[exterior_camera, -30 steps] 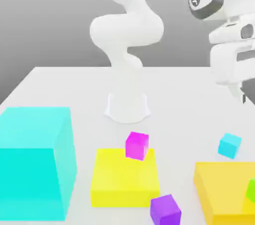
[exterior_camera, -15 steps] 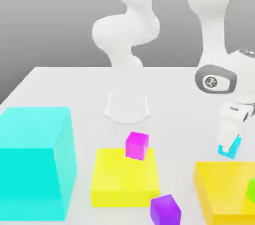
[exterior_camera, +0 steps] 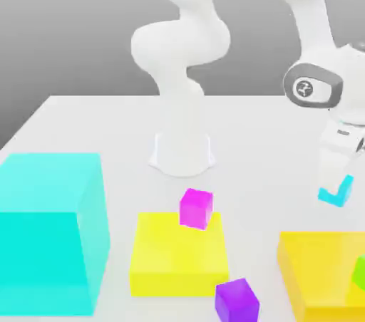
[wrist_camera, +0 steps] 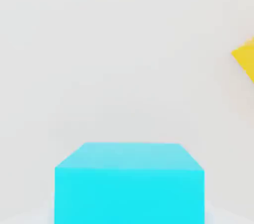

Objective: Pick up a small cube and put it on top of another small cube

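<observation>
A small cyan cube (exterior_camera: 341, 194) hangs a little above the table at the exterior view's right, with my gripper (exterior_camera: 333, 184) shut on it. In the hand view the same cyan cube (wrist_camera: 129, 183) sits close under the camera, with white table beyond it. A small magenta cube (exterior_camera: 196, 208) rests at the back edge of a flat yellow block (exterior_camera: 178, 256), well to the left of my gripper. A small purple cube (exterior_camera: 237, 299) lies on the table in front of that block.
A large cyan block (exterior_camera: 50, 231) stands at the exterior view's left. A second yellow block (exterior_camera: 321, 274) lies below my gripper, with a green cube (exterior_camera: 360, 272) on it; its corner (wrist_camera: 245, 59) shows in the hand view. The arm's base (exterior_camera: 182, 153) stands behind.
The arm came down from high on the right onto the small cyan cube and closed on it. The cube has since risen off the table and shifted slightly right.
</observation>
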You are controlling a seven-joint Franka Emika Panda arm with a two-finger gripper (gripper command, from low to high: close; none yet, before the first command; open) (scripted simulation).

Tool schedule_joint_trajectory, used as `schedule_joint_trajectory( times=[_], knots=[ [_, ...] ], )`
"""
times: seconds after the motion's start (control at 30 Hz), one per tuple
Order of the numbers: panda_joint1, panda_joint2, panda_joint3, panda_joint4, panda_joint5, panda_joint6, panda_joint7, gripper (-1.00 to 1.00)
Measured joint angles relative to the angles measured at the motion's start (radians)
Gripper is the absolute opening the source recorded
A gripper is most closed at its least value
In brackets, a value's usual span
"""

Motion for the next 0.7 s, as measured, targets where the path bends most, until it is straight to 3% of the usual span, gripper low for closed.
schedule_joint_trajectory(
  times=[0.4, 0.5, 0.53, 0.7],
  knots=[
    [-0.165, 0.076, -0.095, 0.432, 0.035, -0.356, -0.382, -1.00],
    [-0.177, 0.146, -0.116, 0.462, 0.013, -0.317, -0.404, -1.00],
    [-0.173, 0.178, -0.123, 0.458, 0.001, -0.280, -0.399, 1.00],
    [-0.173, 0.178, -0.123, 0.458, 0.002, -0.280, -0.399, 1.00]
  ],
)
